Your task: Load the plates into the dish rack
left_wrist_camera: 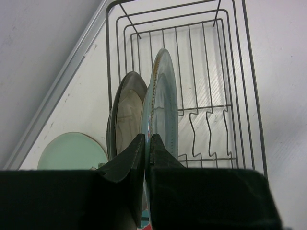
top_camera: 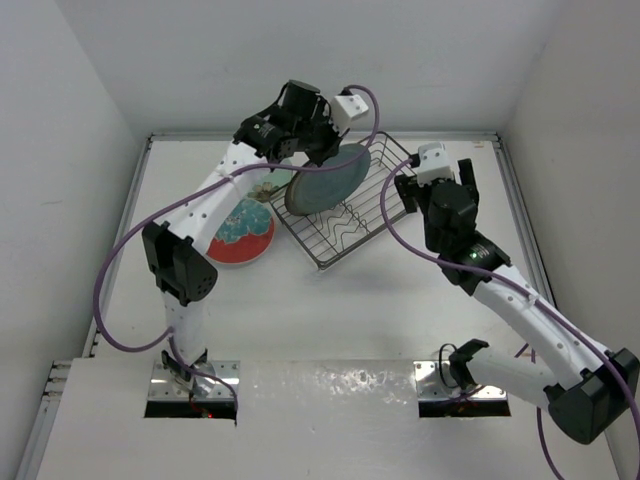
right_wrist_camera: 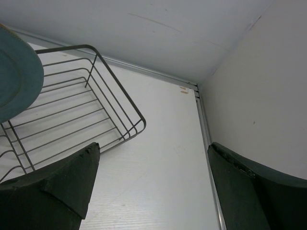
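Observation:
My left gripper point(top_camera: 318, 138) is shut on the rim of the dark teal plate point(top_camera: 325, 180) and holds it upright on edge in the near-left part of the dish rack point(top_camera: 352, 232). In the left wrist view the jaws point(left_wrist_camera: 147, 140) pinch the teal plate point(left_wrist_camera: 164, 103), with the cream, brown-rimmed plate point(left_wrist_camera: 125, 112) standing just left of it in the rack point(left_wrist_camera: 240, 96). The pale mint plate point(left_wrist_camera: 72, 152) lies flat on the table left of the rack. The red-rimmed plate point(top_camera: 240, 233) lies flat under my left arm. My right gripper point(top_camera: 437, 190) is open and empty beside the rack's right end point(right_wrist_camera: 153, 153).
The rack's far section point(right_wrist_camera: 86, 105) holds nothing; wavy dividers point(left_wrist_camera: 208, 134) run across its floor. The table's raised rail point(right_wrist_camera: 206, 143) and the white side wall point(right_wrist_camera: 259, 96) are close on the right of my right gripper. The back wall stands just behind the rack.

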Robot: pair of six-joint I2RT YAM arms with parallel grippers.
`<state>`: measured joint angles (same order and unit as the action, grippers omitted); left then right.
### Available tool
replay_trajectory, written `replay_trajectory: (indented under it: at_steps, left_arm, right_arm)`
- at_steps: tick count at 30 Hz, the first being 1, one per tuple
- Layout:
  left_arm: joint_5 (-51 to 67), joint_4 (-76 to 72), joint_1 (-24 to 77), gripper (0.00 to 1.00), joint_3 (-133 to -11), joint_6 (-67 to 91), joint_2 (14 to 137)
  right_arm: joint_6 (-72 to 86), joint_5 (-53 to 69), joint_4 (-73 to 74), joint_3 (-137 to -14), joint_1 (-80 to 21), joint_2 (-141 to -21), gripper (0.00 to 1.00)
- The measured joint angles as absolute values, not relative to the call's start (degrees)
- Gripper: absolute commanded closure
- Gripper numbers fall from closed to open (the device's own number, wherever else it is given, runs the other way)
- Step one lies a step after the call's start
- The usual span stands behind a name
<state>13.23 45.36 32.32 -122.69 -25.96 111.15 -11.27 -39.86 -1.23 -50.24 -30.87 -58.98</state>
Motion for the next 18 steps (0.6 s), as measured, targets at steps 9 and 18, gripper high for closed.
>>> replay_trajectory:
  at_steps: [9, 18]
  left_arm:
    - [12.16, 44.51, 32.71, 1.00, -122.69, -28.97, 111.59]
    - [11.03, 44.12, 33.43, 1.00, -124.09, -31.46, 111.68]
  right_arm:
    - [-12.62, -37.87, -1.26, -50.24, -30.76, -58.43, 0.07]
    - [-12.88, -36.93, -1.28, -50.26, -30.50, -58.63, 0.07]
